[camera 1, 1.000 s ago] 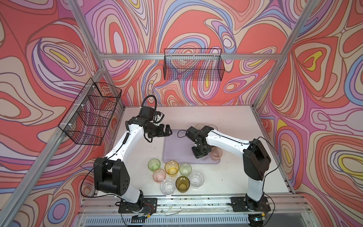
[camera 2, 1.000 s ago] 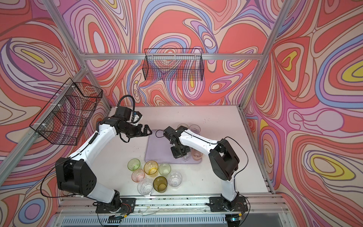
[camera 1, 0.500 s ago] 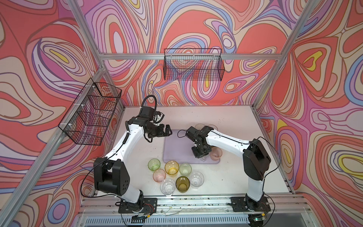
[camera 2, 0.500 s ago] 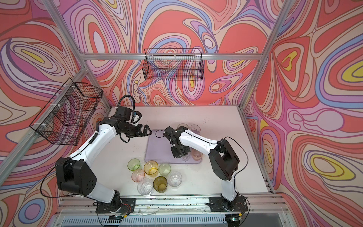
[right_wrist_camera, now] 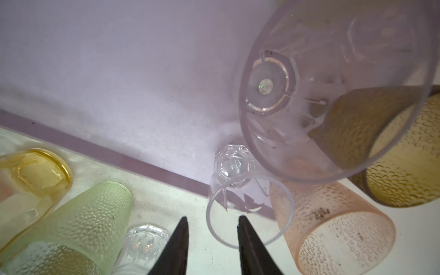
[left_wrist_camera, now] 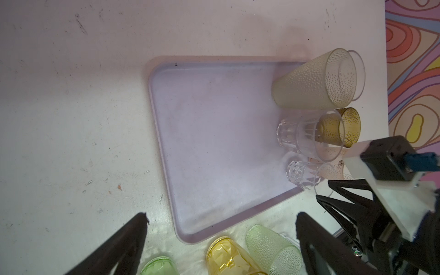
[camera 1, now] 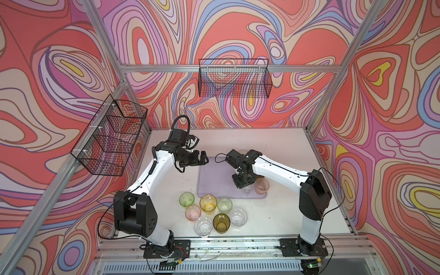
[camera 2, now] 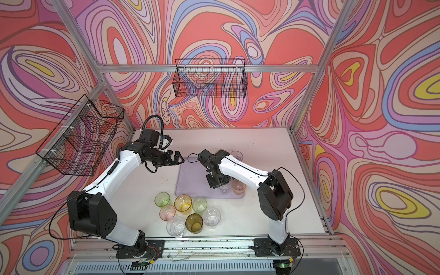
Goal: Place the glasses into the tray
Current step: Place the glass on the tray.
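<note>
Blk wire basket (camera 1: 234,81) hung at rear; 2nd basket (camera 1: 109,138) left; scuffed table (camera 1: 273,147).

Lavender tray (left_wrist_camera: 214,142) showing matt, faintly scuffed plastic, pink glass (right_wrist_camera: 333,226) and pale green glass (right_wrist_camera: 90,214) showing dimpled translucent walls, clear faceted glass (right_wrist_camera: 234,166) glinting smooth and glossy, white table (left_wrist_camera: 71,119) appearing matt and scratched, wire basket (camera 1: 234,81) showing black metal mesh

Only translucent plastic tumblers (camera 1: 261,186) along its right edge block the otherwise open pale lavender rectangular plastic tray (camera 1: 214,181).
</note>
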Available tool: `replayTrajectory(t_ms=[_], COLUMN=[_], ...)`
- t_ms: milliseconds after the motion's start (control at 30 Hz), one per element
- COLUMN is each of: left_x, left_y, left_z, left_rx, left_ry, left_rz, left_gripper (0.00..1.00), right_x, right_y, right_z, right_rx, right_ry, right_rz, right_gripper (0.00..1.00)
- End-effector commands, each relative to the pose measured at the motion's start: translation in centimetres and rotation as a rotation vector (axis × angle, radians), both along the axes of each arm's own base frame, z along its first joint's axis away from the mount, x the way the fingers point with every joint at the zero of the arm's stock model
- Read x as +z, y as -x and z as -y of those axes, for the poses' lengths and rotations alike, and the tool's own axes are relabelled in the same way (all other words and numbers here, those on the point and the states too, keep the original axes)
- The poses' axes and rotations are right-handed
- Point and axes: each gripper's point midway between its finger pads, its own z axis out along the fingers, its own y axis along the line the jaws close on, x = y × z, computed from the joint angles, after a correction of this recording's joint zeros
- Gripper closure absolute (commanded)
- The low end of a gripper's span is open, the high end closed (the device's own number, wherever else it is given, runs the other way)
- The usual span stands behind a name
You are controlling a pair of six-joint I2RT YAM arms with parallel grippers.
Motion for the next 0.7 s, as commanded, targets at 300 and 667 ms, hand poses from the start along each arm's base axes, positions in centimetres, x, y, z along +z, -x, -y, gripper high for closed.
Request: replayTrajectory(t_ms=[300, 667], left_x=[0.9, 0.9], left_y=[0.2, 0.2], left_z=[0.2, 0.1], left_rx=[-0.022, -0.022], left_ry=[-0.01, -0.009], left_rz=[0.024, 0.025], left_gripper=[0.0, 0.0], right_x=[6.4, 8.4], right_y=[-0.3, 1.8], right_z=[0.8, 0.5], right_rx=[0.033, 0.129], right_ry=[-0.068, -0.084], right_rz=[0.13, 0.147], right_gripper=[0.57, 0.57])
